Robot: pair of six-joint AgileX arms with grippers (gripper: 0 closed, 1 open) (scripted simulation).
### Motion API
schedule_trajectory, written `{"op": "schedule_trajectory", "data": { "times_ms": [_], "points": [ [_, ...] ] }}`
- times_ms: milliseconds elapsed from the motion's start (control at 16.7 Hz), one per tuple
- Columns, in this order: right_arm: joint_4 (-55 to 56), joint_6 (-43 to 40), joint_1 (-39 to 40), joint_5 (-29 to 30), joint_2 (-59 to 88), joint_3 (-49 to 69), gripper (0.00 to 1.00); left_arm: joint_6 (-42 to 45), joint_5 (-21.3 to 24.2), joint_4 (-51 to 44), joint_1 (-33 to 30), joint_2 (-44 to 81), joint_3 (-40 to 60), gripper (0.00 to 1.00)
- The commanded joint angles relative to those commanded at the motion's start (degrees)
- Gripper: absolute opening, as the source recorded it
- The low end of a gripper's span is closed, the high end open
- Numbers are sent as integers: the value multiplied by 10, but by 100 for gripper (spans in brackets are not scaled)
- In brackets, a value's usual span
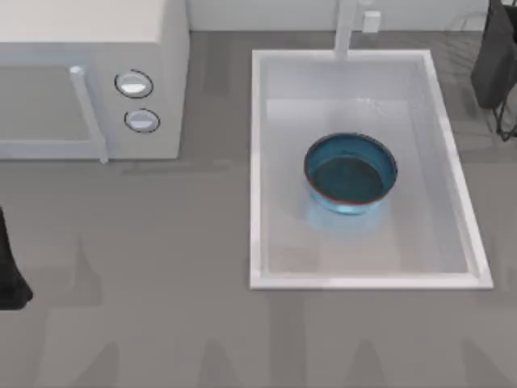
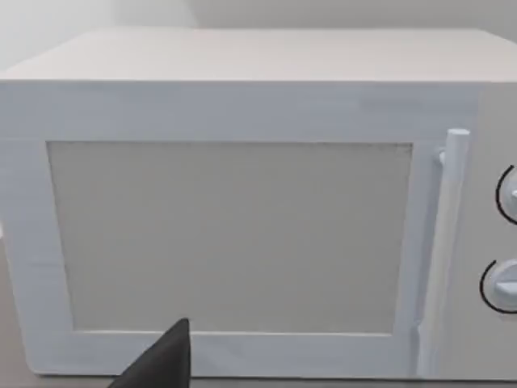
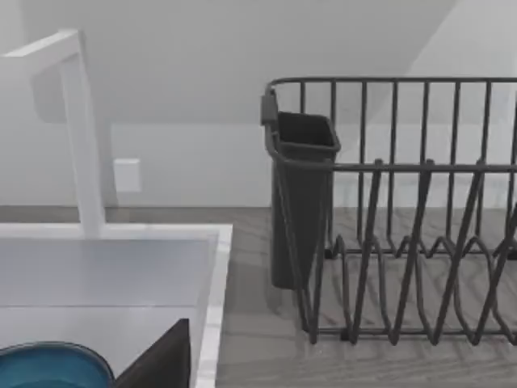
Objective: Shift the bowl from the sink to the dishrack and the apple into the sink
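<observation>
The round glossy blue bowl [image 1: 350, 174] with the thin reddish-brown rim sits upright on the floor of the large white rectangular sink [image 1: 260, 170], near the basin's centre and apart from every wall. Its rim also shows in the right wrist view [image 3: 48, 365]. The dark wire dishrack [image 3: 404, 218] with its dark cutlery cup stands on the grey counter [image 1: 161, 307] just beyond the sink's right wall.

Risks, as judged from this layout:
- The white faucet [image 1: 346, 28] rises over the sink's far rim. An arm descending toward the bowl from that side could strike it.
- The bowl is glossy and thin-rimmed. A shallow pinch on the rim could slip or tilt the bowl during the lift.
- The lift must clear the sink's raised right wall and then the dishrack's upright wires; a low carry could catch either.

Left arm [image 1: 10, 267]: parked at the counter's left edge, in front of the white microwave [image 2: 242, 210] with two round knobs. Right arm [image 1: 497, 56]: on the near side of the dishrack.

Jaws: a dark tip appears at the edge of each wrist view, but I cannot tell either opening. Neither tip touches or holds anything.
</observation>
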Motion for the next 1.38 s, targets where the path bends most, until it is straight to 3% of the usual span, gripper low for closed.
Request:
{"op": "schedule_trajectory", "data": {
  "times_ms": [300, 540, 840, 1380],
  "points": [
    [-7, 1, 3, 5, 32, 32, 100, 0, 0, 0, 0, 0, 0, 100],
    [-48, 11, 21, 15, 159, 152, 100, 0, 0, 0, 0, 0, 0, 100],
    [-165, 46, 64, 12, 426, 377, 100, 0, 0, 0, 0, 0, 0, 100],
    [-484, 167, 171, -10, 1011, 850, 100, 0, 0, 0, 0, 0, 0, 100]
  ]
}}
